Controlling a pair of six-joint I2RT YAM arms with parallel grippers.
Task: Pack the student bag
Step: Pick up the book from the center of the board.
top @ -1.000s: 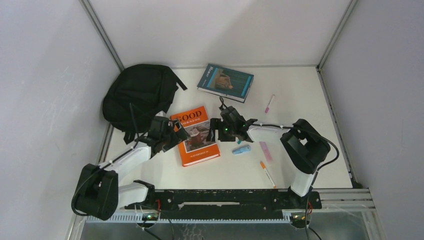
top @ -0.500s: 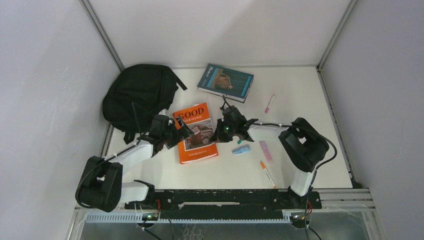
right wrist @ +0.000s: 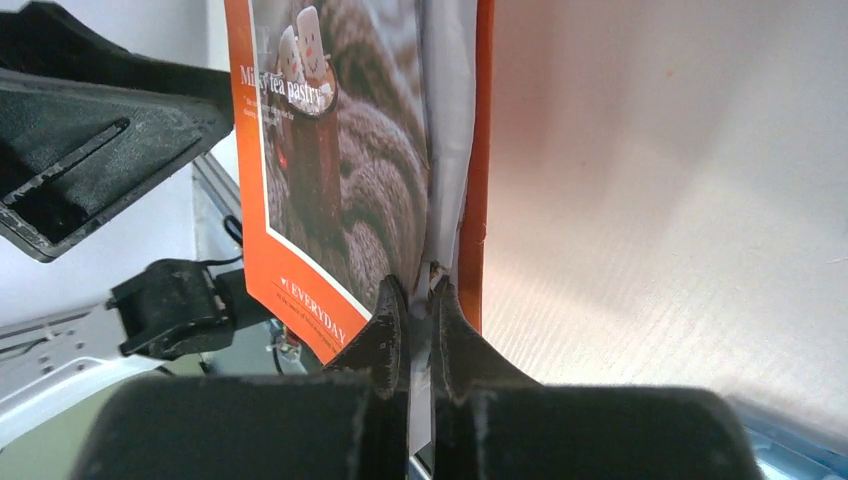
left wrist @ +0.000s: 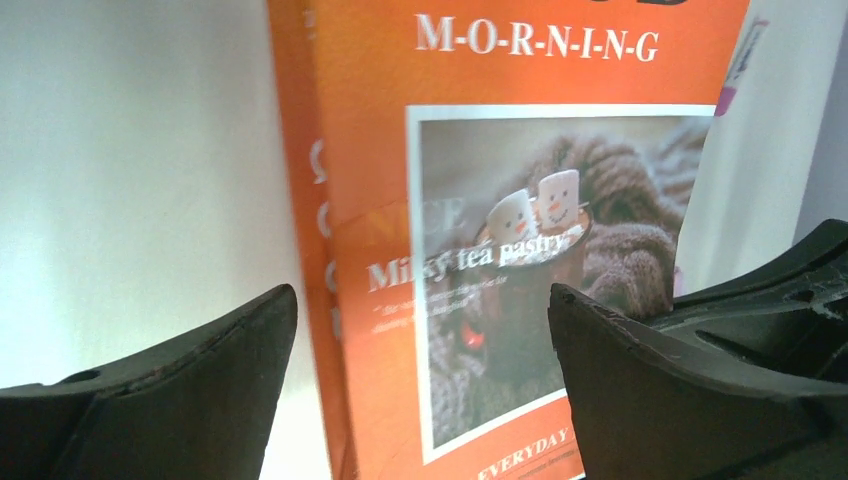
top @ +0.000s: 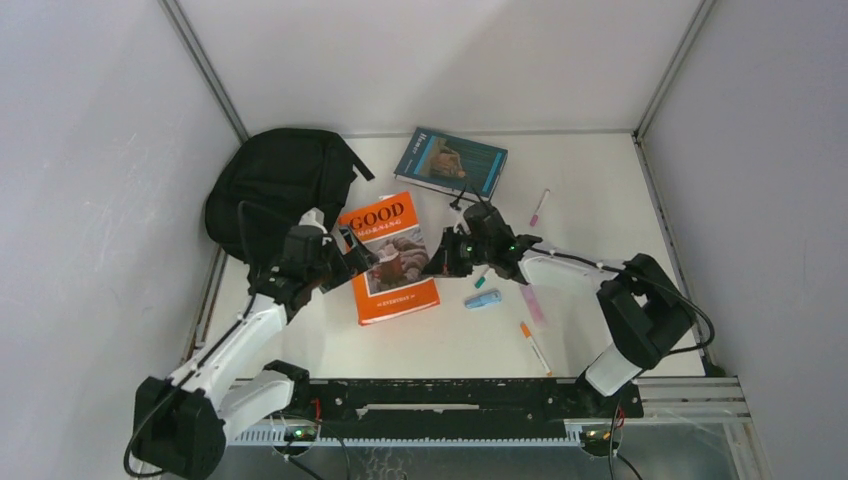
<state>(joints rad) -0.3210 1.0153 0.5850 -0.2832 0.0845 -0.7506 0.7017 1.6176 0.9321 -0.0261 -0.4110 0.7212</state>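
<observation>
While R gripper (right wrist: 416,290) pinches the orange book (top: 390,270) at its right page edge & L gripper (left wrist: 422,300) gapes wide over its spine side, student bag (top: 275,185) lies far left: soft, floppy, prob. light; best gripped by strap or zip rim.

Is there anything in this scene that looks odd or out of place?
Yes. The right claw is shut on the long edge of the orange book, and it seems to pinch only the front cover with some pages: the back cover stands apart beside it, so the book gapes open.
</observation>
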